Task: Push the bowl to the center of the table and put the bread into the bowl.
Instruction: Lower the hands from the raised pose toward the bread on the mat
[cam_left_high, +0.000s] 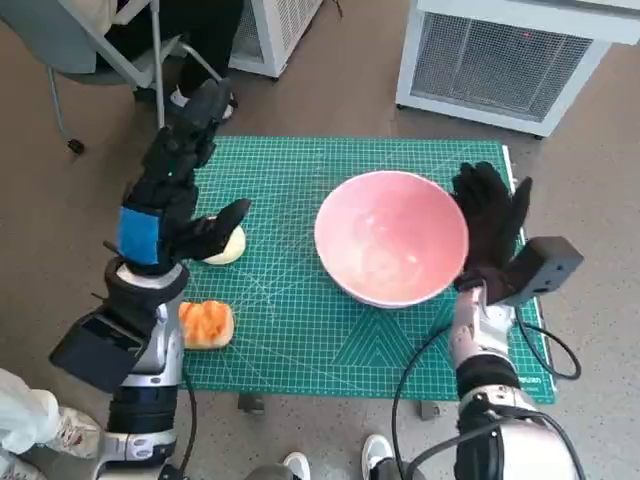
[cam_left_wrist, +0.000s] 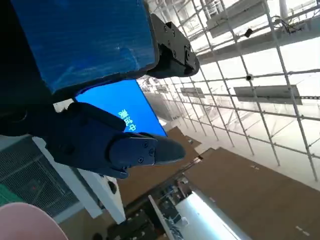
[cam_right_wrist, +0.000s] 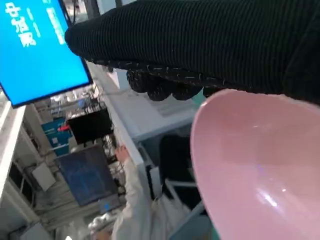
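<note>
Resting spread right hand (cam_left_high: 492, 225) against pink bowl (cam_left_high: 392, 237) (bread (cam_left_high: 206, 324) head-view only).

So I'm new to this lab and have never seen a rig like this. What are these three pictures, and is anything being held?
It is a humanoid robot at a small table. The wide picture comes from a camera on its head, looking down; the other two come from cameras behind each hand, so they look odd and tilted. On the green mat stands a pink bowl, empty. The gloved right hand lies against the bowl's side with fingers spread. The blue-taped left hand is raised over a pale bread roll; an orange piece lies nearer the robot. Neither hand holds anything.
</note>
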